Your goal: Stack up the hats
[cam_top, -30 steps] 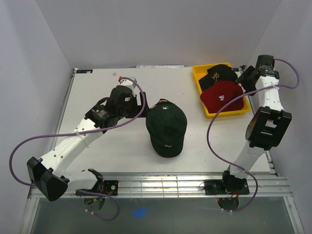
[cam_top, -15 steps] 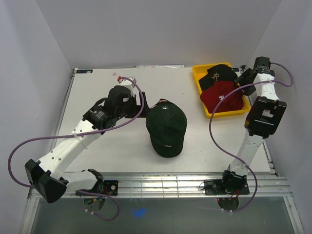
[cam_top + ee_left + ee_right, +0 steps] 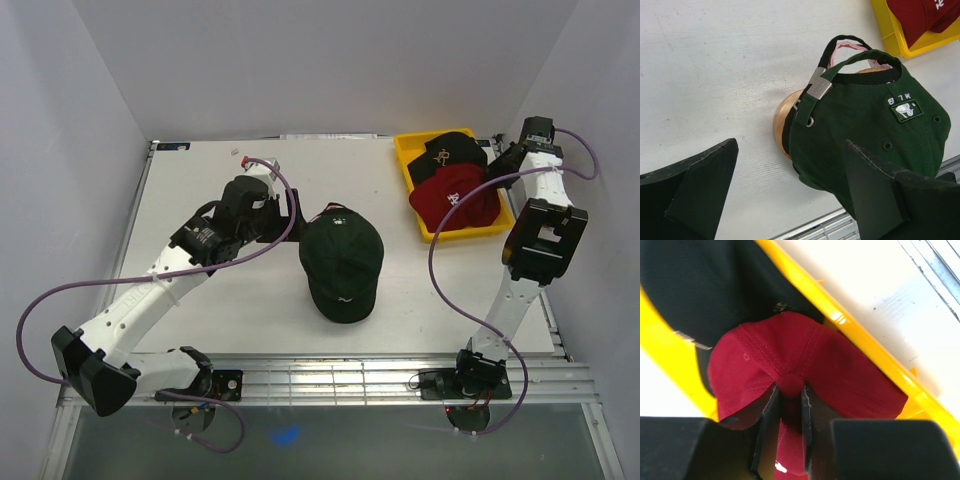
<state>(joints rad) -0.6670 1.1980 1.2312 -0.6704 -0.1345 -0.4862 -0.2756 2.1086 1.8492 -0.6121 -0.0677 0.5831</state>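
Gripping red hat [image 3: 790, 350] crown in right tool [image 3: 789, 392], hat in yellow tray [image 3: 875, 353]

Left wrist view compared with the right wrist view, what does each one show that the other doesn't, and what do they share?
Only the left wrist view: the dark green cap sitting on the wooden stand, a pink strap showing beneath it, and the open left end effector. Only the right wrist view: the black cap, and the right end effector pinching the red cap at its crown. Both: the red cap and the yellow tray holding it.
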